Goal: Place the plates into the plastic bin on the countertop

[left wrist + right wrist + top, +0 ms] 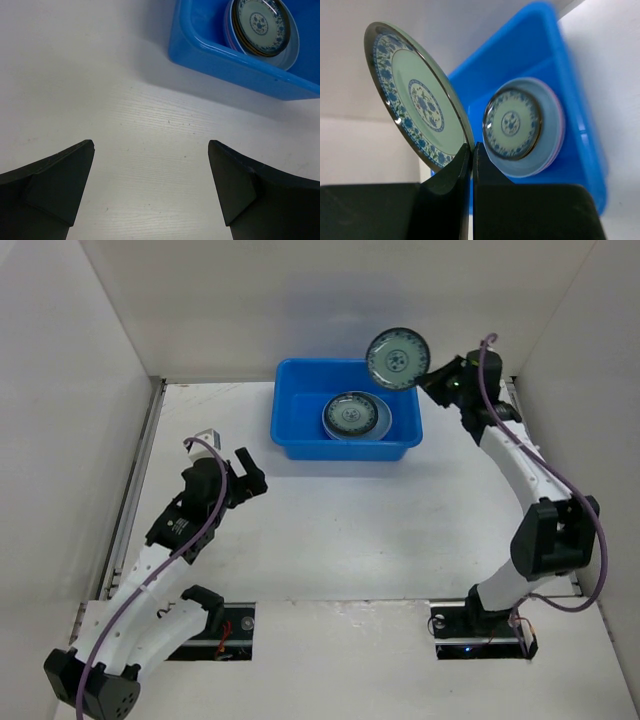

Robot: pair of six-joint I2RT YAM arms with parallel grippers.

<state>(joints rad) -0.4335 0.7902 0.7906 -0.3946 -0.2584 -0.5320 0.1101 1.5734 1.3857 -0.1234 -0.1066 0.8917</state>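
My right gripper (428,376) (472,148) is shut on the rim of a small teal patterned plate (397,358) (415,95). It holds the plate tilted on edge in the air, over the back right corner of the blue plastic bin (298,440) (570,75). Inside the bin lies a stack of plates (350,416) (512,122) (257,22), with a teal patterned one on top and a light blue and a pink rim below. Left of the bin, my left gripper (245,475) (151,160) stands open and holds nothing, well above the white countertop (400,520).
White walls close in the countertop at the back and on both sides. The bin (210,55) sits near the back wall, ahead and to the right of my left gripper. Both arm bases stand at the near edge.
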